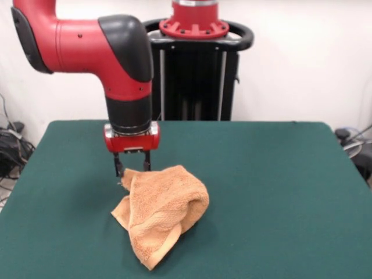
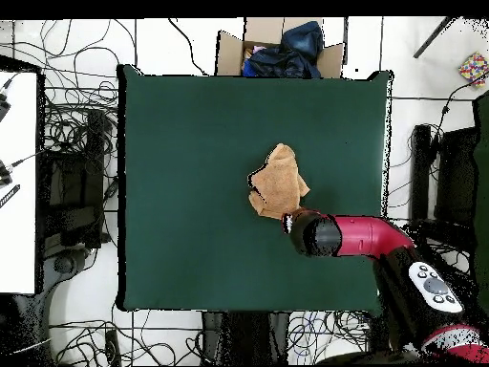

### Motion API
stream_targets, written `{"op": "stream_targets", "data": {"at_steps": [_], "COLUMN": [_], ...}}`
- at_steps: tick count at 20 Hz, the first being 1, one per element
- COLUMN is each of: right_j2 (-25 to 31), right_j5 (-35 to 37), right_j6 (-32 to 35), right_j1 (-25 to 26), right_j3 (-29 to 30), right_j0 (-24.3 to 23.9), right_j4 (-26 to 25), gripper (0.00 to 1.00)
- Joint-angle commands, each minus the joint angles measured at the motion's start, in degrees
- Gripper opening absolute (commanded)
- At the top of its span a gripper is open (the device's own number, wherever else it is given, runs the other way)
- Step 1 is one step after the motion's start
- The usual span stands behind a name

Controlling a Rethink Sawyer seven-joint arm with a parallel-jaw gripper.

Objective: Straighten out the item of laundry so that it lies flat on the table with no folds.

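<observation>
Towel (image 1: 163,212) crumpled, gripper (image 1: 132,167) at corner

Even, bright indoor light is seen throughout; a soft shadow is cast on the desk (image 1: 279,186) below the claw (image 1: 132,168).

Standing behind everything in the front view: a plain white wall (image 1: 302,58). Trailing across a pale floor (image 2: 172,43) in the overhead view: tangled black cables (image 2: 72,124). Sitting open beyond one edge: a cardboard box (image 2: 229,48) holding dark blue cloth (image 2: 291,48). Lying along one side: a white surface (image 2: 17,182).
</observation>
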Motion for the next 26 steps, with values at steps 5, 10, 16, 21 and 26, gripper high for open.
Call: {"op": "stream_targets", "data": {"at_steps": [5,10,16,21,26], "right_j2": [1.9,1.1,2.1,2.9,1.1], "right_j5": [-4.8,-6.5,-8.5,-8.2,-6.4], "right_j6": [0.9,2.4,1.6,1.0,2.8], "right_j1": [5.1,6.4,6.8,6.9,5.2], "right_j3": [-5.9,-6.3,-6.2,-6.3,-5.5], "right_j0": [3.6,4.6,3.8,3.1,4.8], "right_j4": [-3.6,-3.7,-5.0,-4.8,-3.7], "gripper": [1.00,1.00,1.00,0.00,0.00]}}
